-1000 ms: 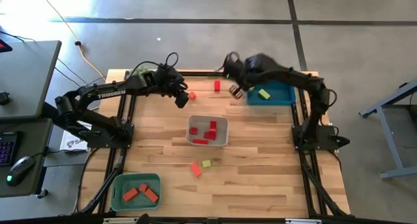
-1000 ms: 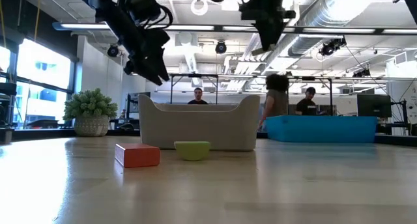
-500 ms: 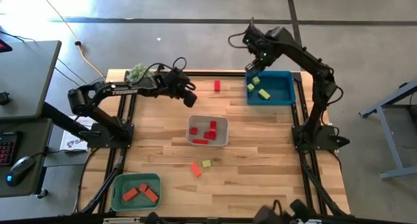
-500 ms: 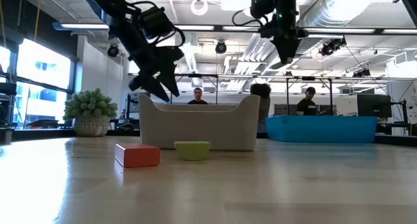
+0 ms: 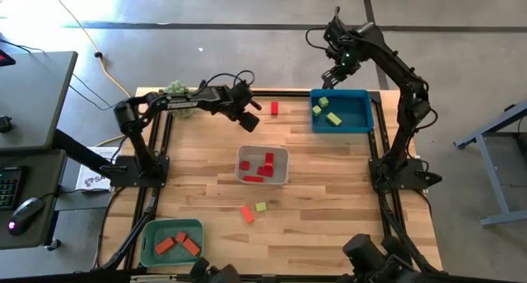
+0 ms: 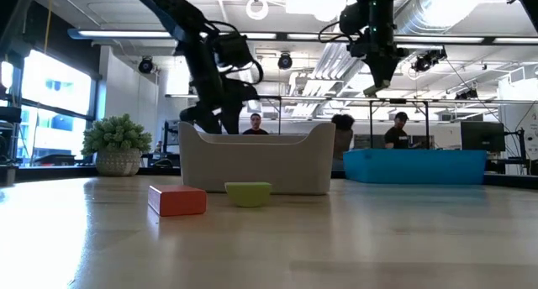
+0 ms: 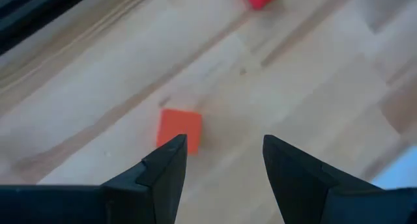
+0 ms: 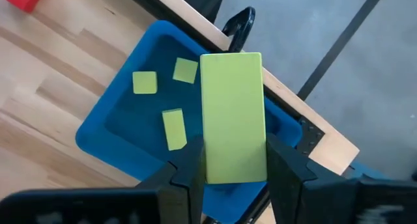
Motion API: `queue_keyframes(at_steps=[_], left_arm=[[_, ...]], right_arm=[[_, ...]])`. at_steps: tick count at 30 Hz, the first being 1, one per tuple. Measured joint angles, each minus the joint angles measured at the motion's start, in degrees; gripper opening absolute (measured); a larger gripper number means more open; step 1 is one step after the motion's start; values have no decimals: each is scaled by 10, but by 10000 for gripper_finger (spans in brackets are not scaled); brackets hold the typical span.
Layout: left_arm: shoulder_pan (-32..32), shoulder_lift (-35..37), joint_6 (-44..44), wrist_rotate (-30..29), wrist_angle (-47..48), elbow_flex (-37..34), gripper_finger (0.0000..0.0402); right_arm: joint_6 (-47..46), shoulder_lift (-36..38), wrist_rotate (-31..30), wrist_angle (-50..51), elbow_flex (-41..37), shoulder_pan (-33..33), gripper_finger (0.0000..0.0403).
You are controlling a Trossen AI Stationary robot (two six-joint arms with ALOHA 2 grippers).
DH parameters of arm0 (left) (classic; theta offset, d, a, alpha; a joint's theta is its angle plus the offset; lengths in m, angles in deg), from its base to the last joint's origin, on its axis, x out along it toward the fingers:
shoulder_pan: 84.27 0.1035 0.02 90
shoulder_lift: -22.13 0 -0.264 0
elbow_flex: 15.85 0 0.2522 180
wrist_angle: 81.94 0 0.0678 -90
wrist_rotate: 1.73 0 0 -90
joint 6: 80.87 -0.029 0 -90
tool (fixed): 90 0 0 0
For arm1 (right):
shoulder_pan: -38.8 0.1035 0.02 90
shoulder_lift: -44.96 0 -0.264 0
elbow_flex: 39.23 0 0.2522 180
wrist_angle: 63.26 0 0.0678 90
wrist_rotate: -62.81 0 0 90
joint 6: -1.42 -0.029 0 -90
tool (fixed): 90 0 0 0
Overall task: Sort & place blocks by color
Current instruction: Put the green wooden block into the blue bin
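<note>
Right hand (image 8: 231,168) raised, green bar (image 8: 232,116)

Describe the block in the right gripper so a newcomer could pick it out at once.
Find the blue tray at the table's far right corner. The right gripper hangs high above it, shut on a yellow-green bar. Unlike the three yellow-green blocks lying in the tray, this bar is held off the surface between the dark fingers.
</note>
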Motion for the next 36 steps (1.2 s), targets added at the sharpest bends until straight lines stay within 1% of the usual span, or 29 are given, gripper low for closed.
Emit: queue_keyframes(at_steps=[7,9,12,18,24,31,36], left_arm=[[21,-62,-2,0,61,69,191],[24,-75,-3,0,68,84,191],[29,-88,-3,2,88,98,191],[29,-92,-8,0,93,99,191],[33,-92,-8,0,99,99,191],[33,-93,-8,0,100,99,191],[33,-94,-10,0,103,99,191]], right_arm=[[21,-3,38,-1,-1,-11,103],[30,-3,48,-7,-14,-13,103],[41,-4,59,-16,-58,-19,104],[52,-5,60,-74,-167,-25,104],[53,-5,96,-122,-250,-25,105],[58,-5,101,-157,-304,-25,107],[64,-5,95,-173,-309,-23,131]])
